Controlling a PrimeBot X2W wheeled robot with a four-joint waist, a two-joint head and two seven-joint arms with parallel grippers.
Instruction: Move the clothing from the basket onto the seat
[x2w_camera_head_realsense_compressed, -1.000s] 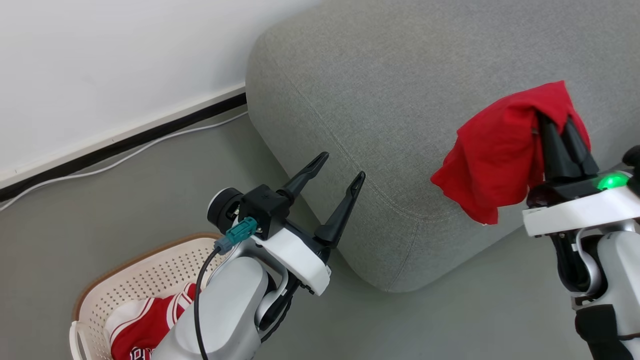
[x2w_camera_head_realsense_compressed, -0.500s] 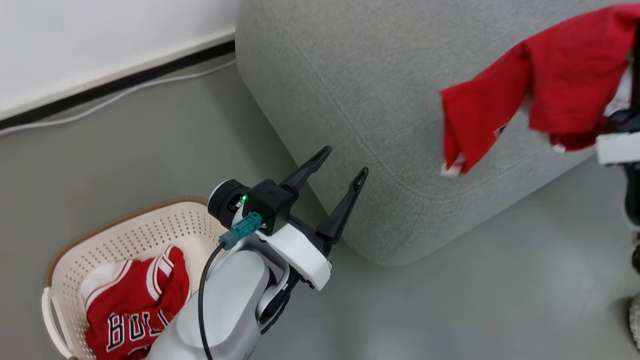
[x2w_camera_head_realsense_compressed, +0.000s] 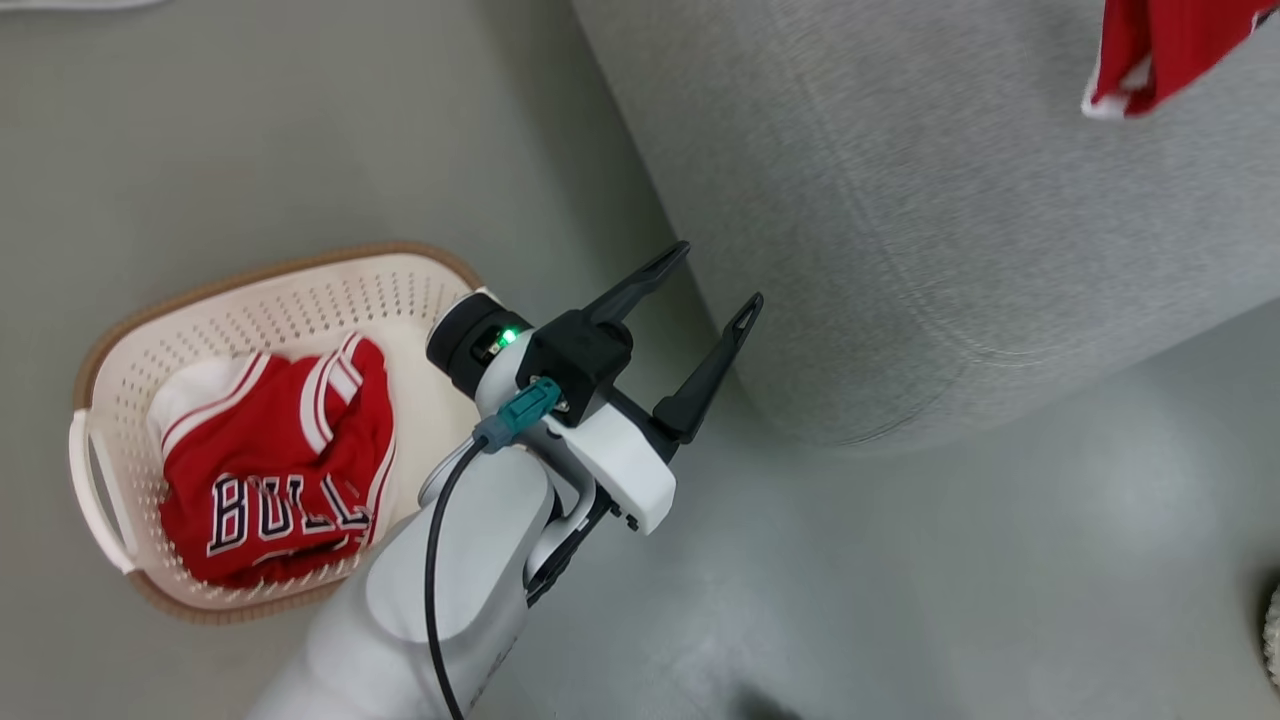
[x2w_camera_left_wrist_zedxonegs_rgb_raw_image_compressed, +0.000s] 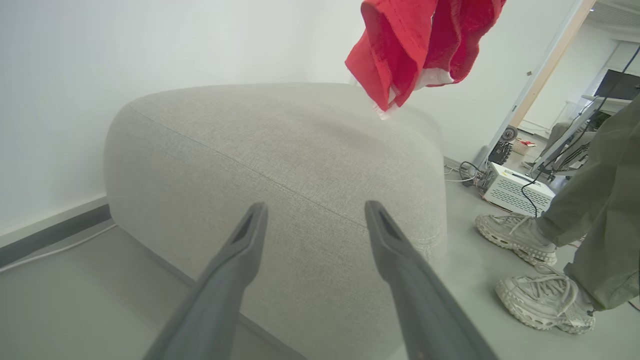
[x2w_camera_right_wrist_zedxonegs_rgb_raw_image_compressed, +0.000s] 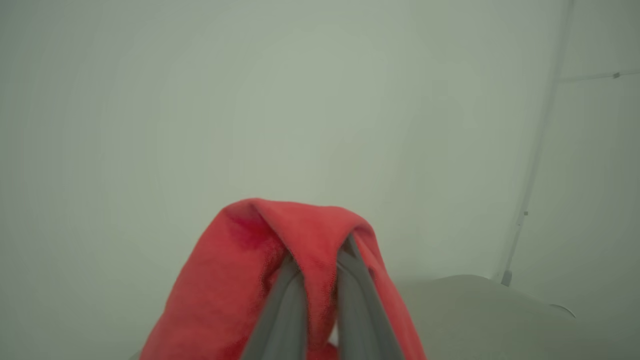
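Camera: the head view was swung down and round over the last second. The wall was lost from it and the whole basket (x2w_camera_head_realsense_compressed: 270, 262) was brought in, so that shift was not made by the things themselves.
Red garment (x2w_camera_left_wrist_zedxonegs_rgb_raw_image_compressed: 415, 50): was carried from the near edge of the seat (x2w_camera_head_realsense_compressed: 900, 250) to hang low over its top. Whether the lowest corner was touching the cushion could not be told.
Right gripper (x2w_camera_right_wrist_zedxonegs_rgb_raw_image_compressed: 320, 255): was kept pinched on a fold of the garment, with cloth draped over both fingers.
Left gripper (x2w_camera_head_realsense_compressed: 718, 275): was held spread wide and empty beside the seat's corner, as before.
Jersey (x2w_camera_head_realsense_compressed: 280, 480): was left lying in the basket, lettering up.
Meaning: the first piece was judged ready to be let go, and the jersey was still to be fetched.
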